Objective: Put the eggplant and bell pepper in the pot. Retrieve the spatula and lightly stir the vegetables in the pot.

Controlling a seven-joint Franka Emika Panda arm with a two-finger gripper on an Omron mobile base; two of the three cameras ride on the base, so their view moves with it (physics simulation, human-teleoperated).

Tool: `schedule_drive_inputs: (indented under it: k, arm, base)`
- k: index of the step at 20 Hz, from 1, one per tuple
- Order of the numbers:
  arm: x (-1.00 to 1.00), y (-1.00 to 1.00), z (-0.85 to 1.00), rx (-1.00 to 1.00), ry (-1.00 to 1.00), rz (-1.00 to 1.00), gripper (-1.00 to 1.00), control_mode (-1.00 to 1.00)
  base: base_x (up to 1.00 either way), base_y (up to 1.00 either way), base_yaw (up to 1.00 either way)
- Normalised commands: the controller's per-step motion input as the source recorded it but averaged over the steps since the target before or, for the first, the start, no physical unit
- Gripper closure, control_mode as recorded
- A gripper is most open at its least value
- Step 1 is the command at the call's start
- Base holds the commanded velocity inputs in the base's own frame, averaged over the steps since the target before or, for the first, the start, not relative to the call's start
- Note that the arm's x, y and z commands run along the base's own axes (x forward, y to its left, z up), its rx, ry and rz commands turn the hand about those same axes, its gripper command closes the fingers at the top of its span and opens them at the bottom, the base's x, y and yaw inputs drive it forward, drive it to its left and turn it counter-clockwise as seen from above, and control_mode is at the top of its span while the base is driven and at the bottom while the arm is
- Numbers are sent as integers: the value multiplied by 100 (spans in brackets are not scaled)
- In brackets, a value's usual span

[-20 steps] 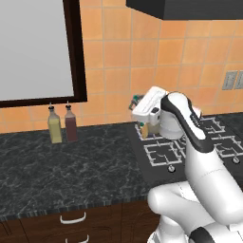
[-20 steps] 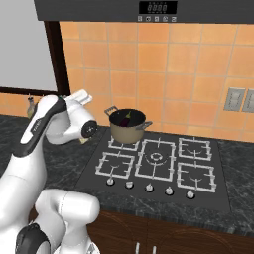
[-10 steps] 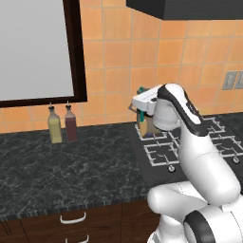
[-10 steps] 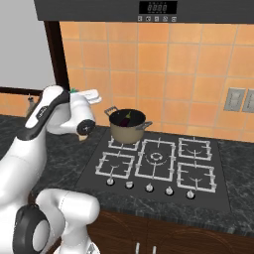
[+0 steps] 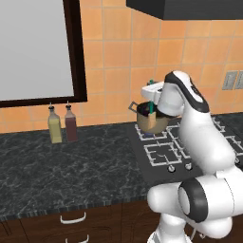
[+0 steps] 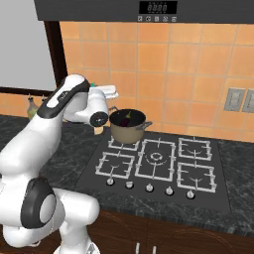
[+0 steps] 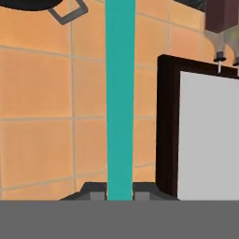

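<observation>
The brownish-grey pot (image 6: 128, 130) stands on the hob's back left burner, and the small dark eggplant (image 6: 126, 117) lies inside it. I cannot make out the bell pepper. My gripper (image 7: 120, 192) is shut on the spatula's teal handle (image 7: 120, 93), which runs straight away from the fingertips. In the left base view the gripper (image 5: 151, 91) hangs just above and in front of the pot (image 5: 143, 118), with the spatula (image 5: 151, 109) pointing down from it. Its tan blade (image 6: 98, 130) shows below the hand, left of the pot.
The gas hob (image 6: 156, 163) with its knobs lies to the right on the dark stone counter (image 5: 66, 166). Two bottles (image 5: 62, 124) stand against the tiled wall under the dark-framed window (image 5: 33, 47). A range hood (image 6: 149, 9) hangs overhead.
The hand has turned and shifted a little toward the pot, carrying the spatula along. The pot has stayed where it was.
</observation>
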Motion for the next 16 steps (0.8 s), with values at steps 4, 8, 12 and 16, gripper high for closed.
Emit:
schedule_drive_inputs:
  k: [4, 8, 12, 16]
  arm:
    - [39, -45, 0, 0, -1, -5, 100, -100]
    - [44, -34, 0, 0, -5, -6, 100, -100]
    - [52, -20, -3, 0, -2, -6, 100, -100]
    - [63, -19, -23, 0, 0, -4, 100, -100]
  base:
    - [0, 0, 0]
    - [0, 0, 0]
    - [0, 0, 0]
    - [0, 0, 0]
